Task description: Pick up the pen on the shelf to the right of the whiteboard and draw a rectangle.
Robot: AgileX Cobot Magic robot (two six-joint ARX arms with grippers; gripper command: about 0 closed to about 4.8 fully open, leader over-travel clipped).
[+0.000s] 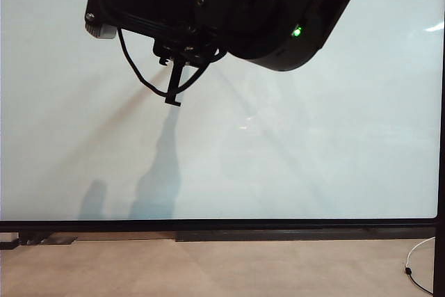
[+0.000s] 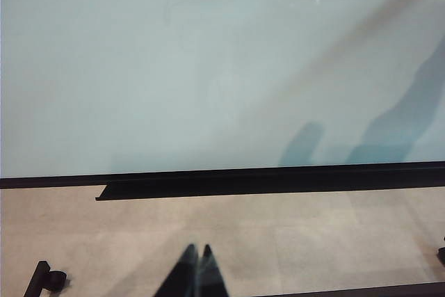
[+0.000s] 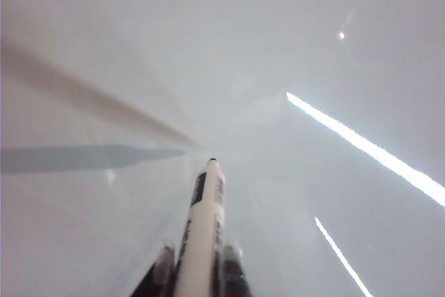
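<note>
The whiteboard (image 1: 313, 144) fills the exterior view, glossy and bare. No rectangle shows on it. The shelf is out of view. My right gripper (image 3: 198, 266) is shut on the pen (image 3: 205, 220), a white barrel with black print. Its black tip points at the whiteboard (image 3: 292, 46) from close by, and I cannot tell whether it touches. In the exterior view the right arm (image 1: 229, 5) hangs before the board's upper part, with its gripper pointing toward the board. My left gripper (image 2: 197, 250) is shut and empty, low over the table, facing the board's bottom frame (image 2: 278, 172).
A black ledge (image 1: 278, 234) runs under the board's frame, above the beige table (image 1: 208, 269). A white cable (image 1: 419, 259) lies at the far right. Black stand parts (image 1: 42, 239) sit at the lower left. A black cable (image 1: 135, 67) loops under the right arm.
</note>
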